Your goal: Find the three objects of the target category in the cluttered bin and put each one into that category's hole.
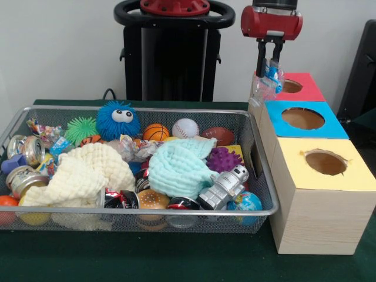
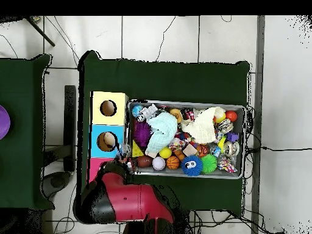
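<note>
My gripper [image 1: 269, 69] hangs at the near left edge of the red-topped box [image 1: 305, 88], just left of its round hole [image 1: 291, 86]. It is shut on a crumpled clear wrapper with blue print [image 1: 265, 81], which dangles above the box's corner. In the overhead view the gripper [image 2: 124, 159] and arm cover most of the red-topped box [image 2: 96, 166]. The silver wire-mesh bin [image 1: 261, 176] holds a second wrapper [image 1: 44, 133] at its far left and a third wrapper [image 1: 133, 145] in the middle among the clutter.
The blue-topped box [image 1: 302, 119] and the yellow-topped box [image 1: 323, 164] stand in a row right of the bin. The bin holds cloths [image 1: 176, 167], spiky balls [image 1: 117, 119], crushed cans [image 1: 26, 150], a toy robot [image 1: 223, 187] and small sport balls.
</note>
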